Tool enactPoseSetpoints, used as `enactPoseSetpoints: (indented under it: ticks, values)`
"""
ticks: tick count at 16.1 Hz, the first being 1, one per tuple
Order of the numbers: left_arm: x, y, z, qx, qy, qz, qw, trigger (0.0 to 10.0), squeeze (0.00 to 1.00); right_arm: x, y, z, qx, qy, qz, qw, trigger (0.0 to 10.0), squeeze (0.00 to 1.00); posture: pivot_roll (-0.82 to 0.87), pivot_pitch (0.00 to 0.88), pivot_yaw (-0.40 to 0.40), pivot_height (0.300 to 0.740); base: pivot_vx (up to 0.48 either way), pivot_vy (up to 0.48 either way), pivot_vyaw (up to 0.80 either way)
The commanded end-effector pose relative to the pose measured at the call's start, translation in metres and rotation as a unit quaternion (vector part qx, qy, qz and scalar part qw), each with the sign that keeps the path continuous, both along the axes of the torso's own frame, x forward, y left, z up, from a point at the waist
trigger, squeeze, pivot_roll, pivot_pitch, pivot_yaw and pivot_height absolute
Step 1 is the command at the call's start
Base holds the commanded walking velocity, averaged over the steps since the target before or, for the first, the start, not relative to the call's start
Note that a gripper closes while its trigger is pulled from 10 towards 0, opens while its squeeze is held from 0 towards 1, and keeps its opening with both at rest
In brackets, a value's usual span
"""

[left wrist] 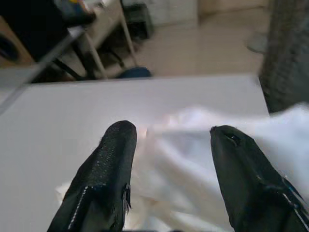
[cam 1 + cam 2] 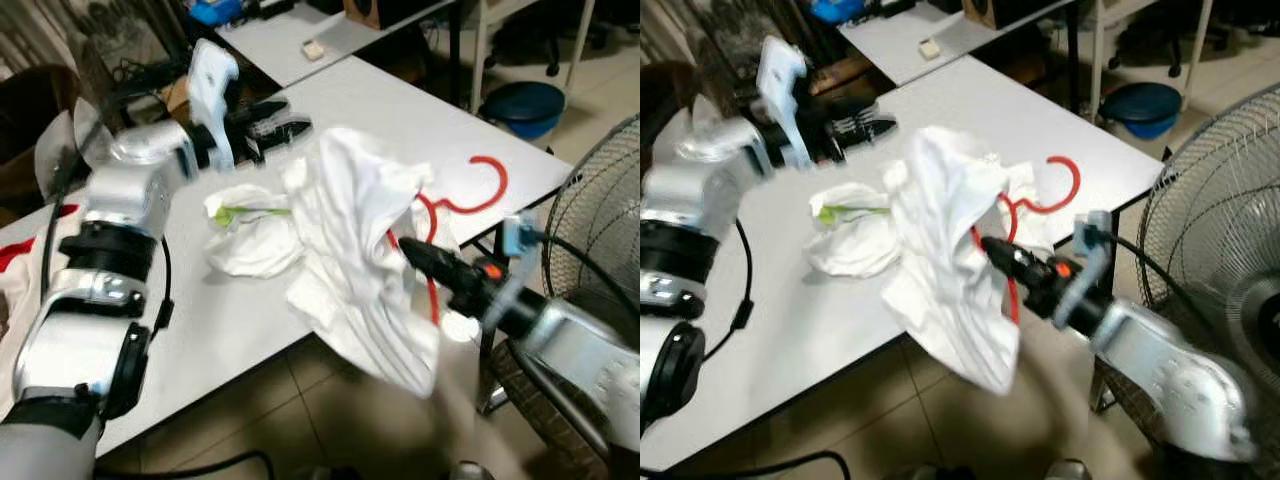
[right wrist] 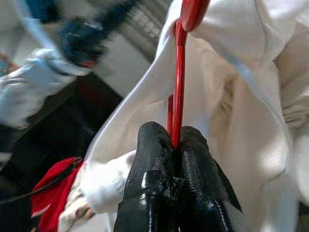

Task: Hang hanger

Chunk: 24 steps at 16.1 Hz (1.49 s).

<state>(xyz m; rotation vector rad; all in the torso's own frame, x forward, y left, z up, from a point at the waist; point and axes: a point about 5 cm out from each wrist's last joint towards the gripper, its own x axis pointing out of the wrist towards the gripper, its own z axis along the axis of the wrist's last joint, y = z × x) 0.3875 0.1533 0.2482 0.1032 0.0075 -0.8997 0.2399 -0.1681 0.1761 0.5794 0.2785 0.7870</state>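
A red hanger (image 2: pixel 478 197) is held up in the air near the right front corner of the white table (image 2: pixel 400 110), its hook pointing away from me. A white shirt (image 2: pixel 350 250) is draped over it and hangs past the table's front edge. My right gripper (image 3: pixel 174 141) is shut on the red hanger's lower bar (image 3: pixel 178 87), coming in from the right at the table's edge (image 2: pixel 415 250). My left gripper (image 2: pixel 290 122) hovers open above the table just left of the shirt's upper part, its two black fingers (image 1: pixel 108 169) spread with white cloth (image 1: pixel 183 159) beyond them.
A second crumpled white garment with a green mark (image 2: pixel 250 235) lies left of the shirt. A standing fan (image 2: pixel 1220 230) is close on the right beside my right arm. A blue bin (image 2: pixel 522 105) stands on the floor beyond the table. Another table (image 2: pixel 300 40) is behind.
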Motion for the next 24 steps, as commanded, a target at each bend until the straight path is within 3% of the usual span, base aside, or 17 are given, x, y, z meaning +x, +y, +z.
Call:
enactPoseSetpoints:
  ticks: [1,4,6,8,11,12,13,14,15,18,24]
  values:
    - [0.002,0.003,-0.006,0.014,0.004,-0.007,1.0,10.0,0.0,-0.007,0.006,0.007,0.009,-0.016,0.036,0.999,10.0,0.0,-0.19,0.032,0.322,0.74,0.0,0.0,0.0]
    - [0.0,-0.008,-0.019,-0.041,0.046,-0.091,0.994,10.0,0.0,-0.019,0.002,0.01,0.004,-0.031,0.06,0.998,10.0,0.0,-0.21,0.04,0.345,0.74,0.0,0.0,0.0]
    - [0.001,-0.004,-0.024,-0.064,0.054,-0.081,0.993,10.0,0.0,-0.024,-0.001,0.009,0.003,-0.034,0.06,0.998,10.0,0.0,-0.22,0.043,0.358,0.74,0.0,0.0,0.0]
    - [0.003,0.001,-0.034,-0.047,0.063,-0.062,0.995,10.0,0.0,-0.027,-0.002,0.009,0.004,-0.036,0.059,0.998,10.0,0.0,-0.22,0.042,0.361,0.74,0.0,0.0,0.0]
    - [0.003,0.007,-0.038,-0.057,0.074,-0.053,0.994,10.0,0.0,-0.027,-0.003,0.009,0.003,-0.037,0.06,0.998,10.0,0.0,-0.22,0.036,0.355,0.74,0.0,0.0,0.0]
    - [0.003,0.007,-0.041,-0.042,0.073,-0.046,0.995,5.8,0.0,-0.026,-0.003,0.009,0.002,-0.037,0.061,0.997,10.0,0.0,-0.22,0.035,0.352,0.74,0.0,0.0,0.0]
    - [0.003,0.006,-0.043,-0.031,0.069,-0.038,0.996,4.7,0.0,-0.026,-0.003,0.009,0.002,-0.038,0.062,0.997,10.0,0.0,-0.22,0.034,0.349,0.74,0.0,0.0,0.0]
    - [0.005,0.006,-0.046,-0.006,0.062,-0.01,0.998,2.4,0.0,-0.025,-0.002,0.009,0.002,-0.039,0.065,0.997,10.0,0.0,-0.22,0.033,0.347,0.74,0.0,0.0,0.0]
    - [0.007,0.007,-0.045,-0.011,0.059,0.001,0.998,0.0,0.0,-0.025,-0.002,0.009,0.002,-0.039,0.066,0.997,10.0,0.0,-0.22,0.032,0.346,0.74,0.0,0.0,0.0]
    - [0.007,0.008,-0.041,-0.039,0.058,0.003,0.998,0.0,0.0,-0.024,-0.002,0.009,0.0,-0.04,0.068,0.997,10.0,0.0,-0.22,0.027,0.342,0.74,0.0,0.0,0.0]
    - [0.009,0.012,-0.045,-0.055,0.059,0.035,0.996,0.0,0.0,-0.022,-0.003,0.007,-0.003,-0.039,0.063,0.997,10.0,0.0,-0.22,0.022,0.337,0.74,0.0,0.0,0.0]
